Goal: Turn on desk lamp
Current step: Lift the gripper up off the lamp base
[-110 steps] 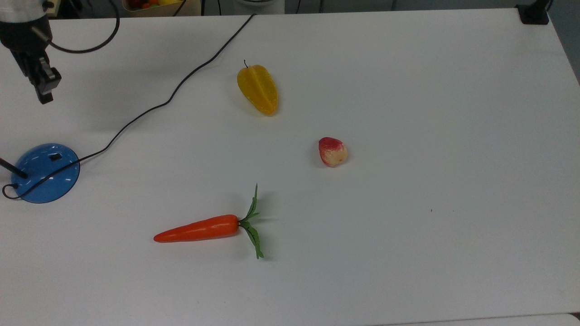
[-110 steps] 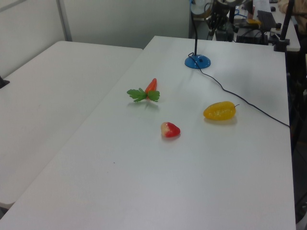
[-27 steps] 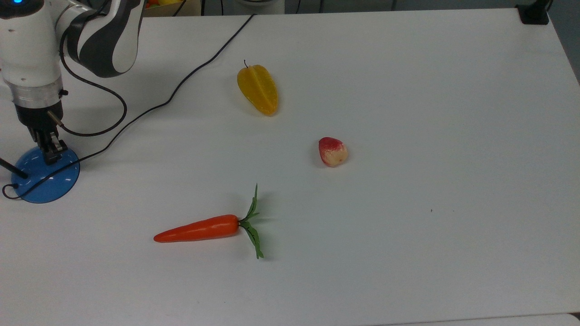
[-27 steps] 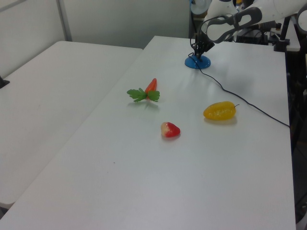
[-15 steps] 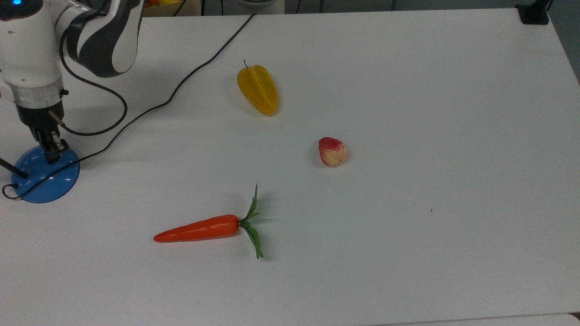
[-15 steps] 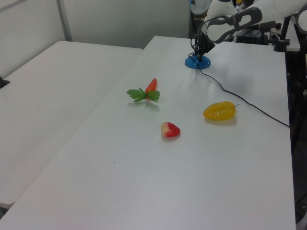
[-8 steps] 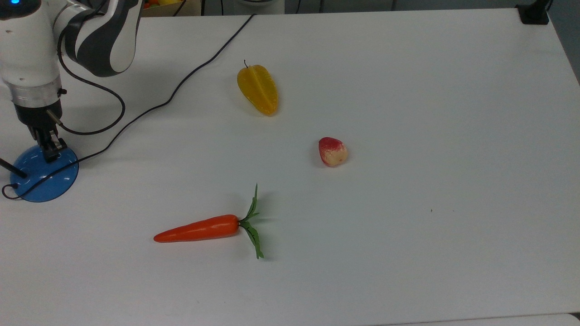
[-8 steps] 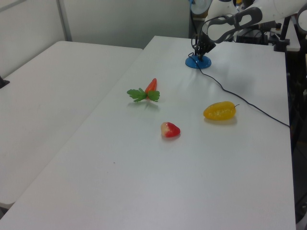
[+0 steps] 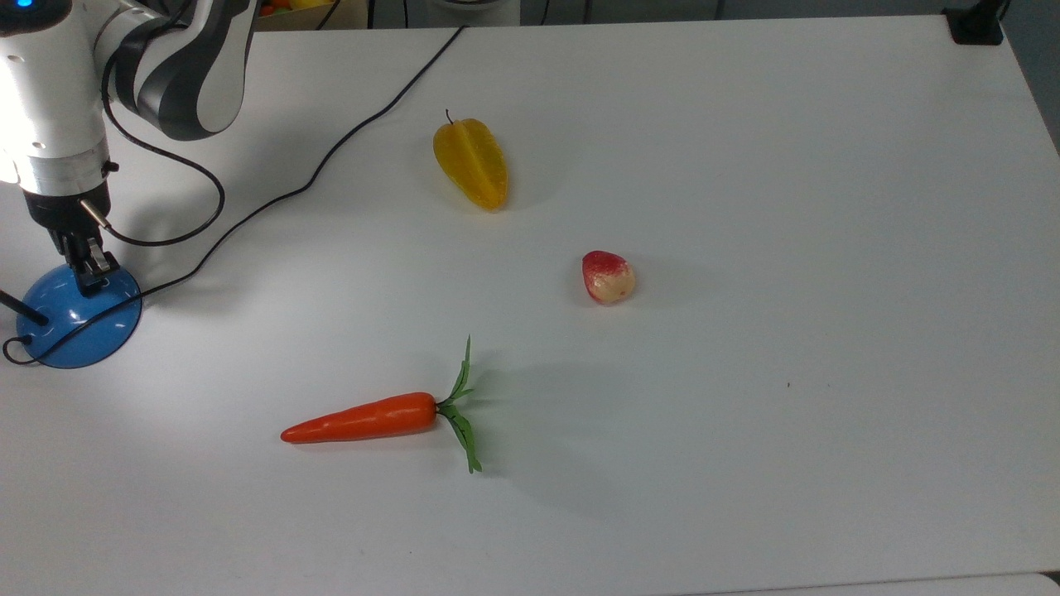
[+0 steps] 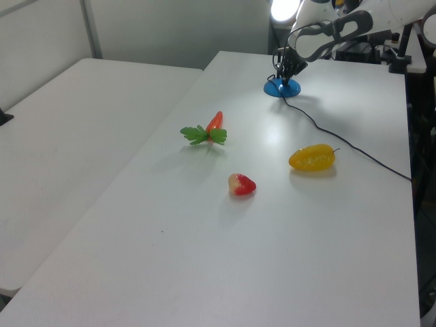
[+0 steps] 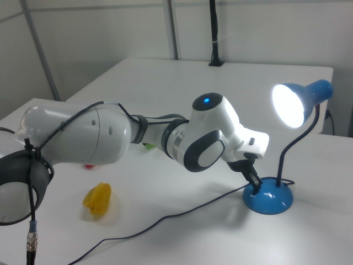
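White bench (image 9: pixel 745 463), plain matte top, with a second white table (image 10: pixel 75 136) butted against it on the left view's left and grey wall panels behind. No readable labels or writing on anything. Going near to far in the left view: one strawberry (image 10: pixel 241 184), one yellow starfruit (image 10: pixel 312 157) off to the left view's right, one carrot (image 10: pixel 214 123) with green leaves, then at the far end the lamp (image 10: pixel 281 87). So that's three toy foods, one lamp, one arm. In the top view the lamp's blue domed base (image 9: pixel 73 321) sits at the top view's left edge, well apart from the carrot (image 9: pixel 361 419), strawberry (image 9: pixel 608 277) and starfruit (image 9: pixel 471 163), and its black cord (image 9: pixel 331 153) snakes away across the bench to the far edge. The tool (image 9: pixel 87 273) is pointed down with its tip on the top of the base, fingers pinched together, holding nothing. The right view shows the lamp (image 11: pixel 268 195) best: thin black stem curving up to a blue shade (image 11: pixel 302 102) that's glowing bright white, so it's lit, and there's a bright patch on the bench around the base. The white arm (image 11: pixel 110 135) stretches in from the right view's left.
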`<state>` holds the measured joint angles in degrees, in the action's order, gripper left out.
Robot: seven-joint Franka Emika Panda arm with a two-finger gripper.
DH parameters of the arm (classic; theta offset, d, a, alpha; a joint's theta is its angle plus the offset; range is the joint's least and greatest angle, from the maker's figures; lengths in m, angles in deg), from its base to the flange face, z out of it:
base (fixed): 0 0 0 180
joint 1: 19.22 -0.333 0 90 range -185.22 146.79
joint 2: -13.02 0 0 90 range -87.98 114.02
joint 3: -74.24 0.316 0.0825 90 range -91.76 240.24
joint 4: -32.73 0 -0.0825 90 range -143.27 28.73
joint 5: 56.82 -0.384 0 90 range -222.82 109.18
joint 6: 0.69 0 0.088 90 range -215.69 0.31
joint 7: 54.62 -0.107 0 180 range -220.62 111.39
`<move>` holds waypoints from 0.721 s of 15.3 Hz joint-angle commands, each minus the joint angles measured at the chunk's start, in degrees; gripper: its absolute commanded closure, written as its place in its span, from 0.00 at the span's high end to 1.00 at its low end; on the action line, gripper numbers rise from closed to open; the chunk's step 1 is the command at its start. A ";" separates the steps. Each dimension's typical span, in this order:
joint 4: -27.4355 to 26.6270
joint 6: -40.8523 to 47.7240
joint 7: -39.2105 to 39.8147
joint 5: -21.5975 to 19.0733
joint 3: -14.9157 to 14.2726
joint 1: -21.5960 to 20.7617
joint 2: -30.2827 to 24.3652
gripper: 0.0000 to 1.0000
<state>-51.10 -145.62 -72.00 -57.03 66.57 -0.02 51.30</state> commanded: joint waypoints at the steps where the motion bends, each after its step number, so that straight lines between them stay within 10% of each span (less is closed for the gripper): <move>1: -0.89 -1.67 0.34 -0.23 -0.24 -0.03 1.28 0.00; 11: -1.85 14.03 3.22 -0.23 1.60 -3.45 -9.17 0.00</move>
<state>-50.70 -141.29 -71.77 -57.03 67.49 -1.12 48.77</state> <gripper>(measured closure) 0.991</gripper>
